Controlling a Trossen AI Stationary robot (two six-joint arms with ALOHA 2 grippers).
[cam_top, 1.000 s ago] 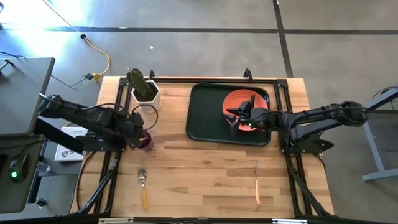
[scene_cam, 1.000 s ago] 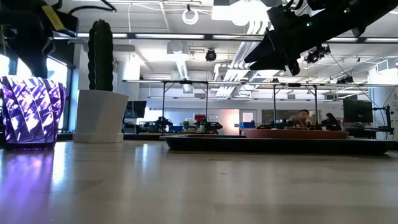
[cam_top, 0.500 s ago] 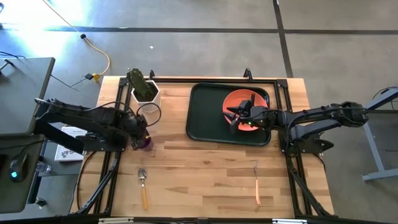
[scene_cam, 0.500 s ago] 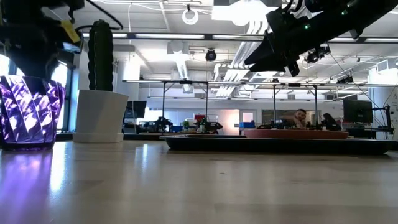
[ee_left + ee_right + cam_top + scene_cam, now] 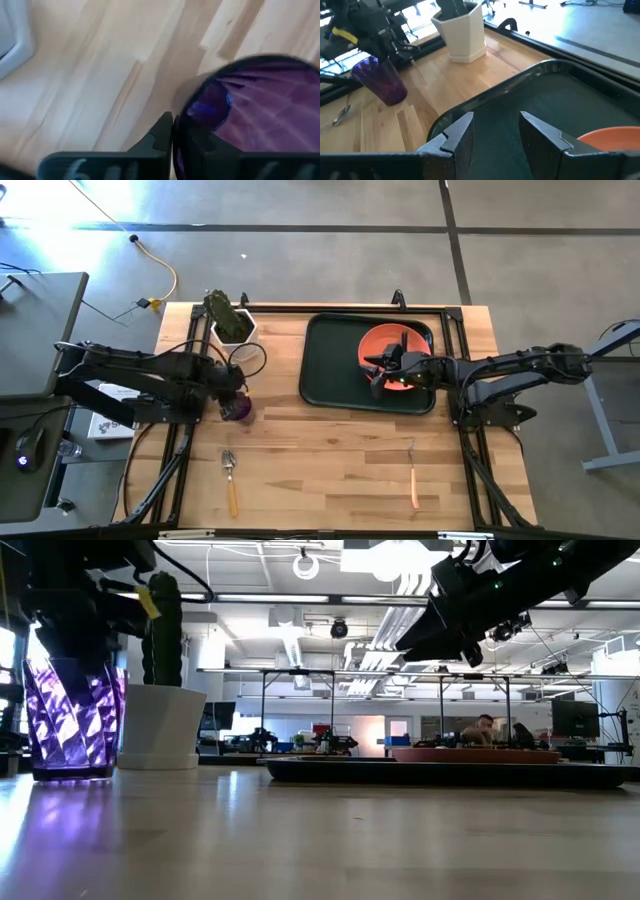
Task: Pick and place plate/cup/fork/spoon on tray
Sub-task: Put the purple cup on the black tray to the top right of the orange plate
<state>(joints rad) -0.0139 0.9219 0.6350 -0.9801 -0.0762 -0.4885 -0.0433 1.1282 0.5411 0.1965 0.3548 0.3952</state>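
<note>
The tray (image 5: 340,365) is my landmark: it lies with its long side running across the table, and the plate (image 5: 385,345) already rests flat inside it, at the end nearest the right arm. The right gripper (image 5: 378,367) hangs over the plate with its fingers spread and nothing between them, so that one is let go.

Off the tray's other end, beside the white cactus pot (image 5: 233,330), the cup (image 5: 238,408) stands upright on the wood, mouth up. The left gripper (image 5: 226,383) is clamped on the cup's rim, one finger inside the mouth and one outside. That is a thin hold on a slick faceted wall. If the arm swings fast toward the tray, I'd expect the cup to pivot or slip out, and a low carry could catch its base on the tray's raised rim. The pot is close enough to get nudged too.

Well clear of the tray, toward the front edge, the fork (image 5: 412,476) and the spoon (image 5: 230,481) lie untouched. Both run lengthwise toward the tray, metal heads pointing at it and orange handles trailing away. Being so slim and flat, either could skid under closing fingers.
</note>
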